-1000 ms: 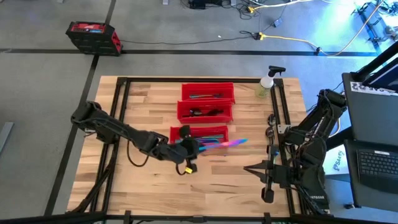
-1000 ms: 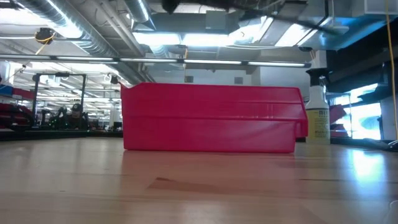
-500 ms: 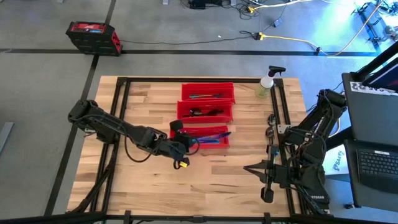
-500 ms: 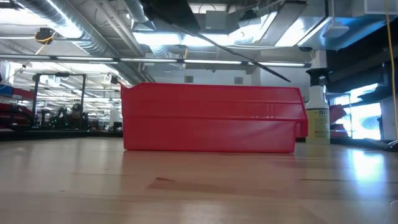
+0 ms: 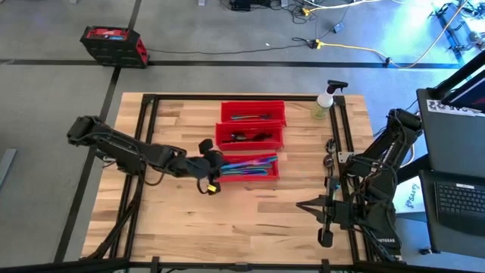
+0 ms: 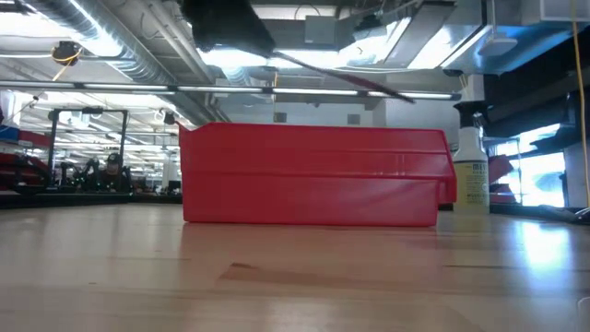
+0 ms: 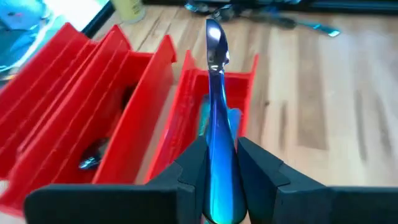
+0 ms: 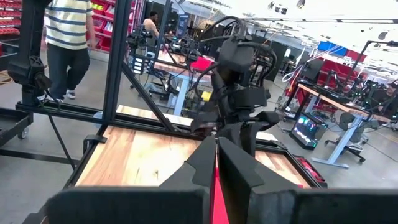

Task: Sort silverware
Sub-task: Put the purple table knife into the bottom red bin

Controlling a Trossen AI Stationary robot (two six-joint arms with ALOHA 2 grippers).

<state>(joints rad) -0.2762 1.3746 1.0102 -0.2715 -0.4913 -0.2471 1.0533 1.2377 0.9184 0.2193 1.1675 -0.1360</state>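
We found the left gripper (image 5: 214, 166) at the left end of the nearest red bin (image 5: 267, 176), its fingers (image 7: 189, 163) clamped on an iridescent blue knife (image 7: 217, 134) pointing rightward above that bin. More silverware (image 5: 250, 166) lay inside the bin. The right gripper (image 5: 301, 205) waited at the table's (image 5: 174, 227) near right, fingers pressed together, holding nothing.
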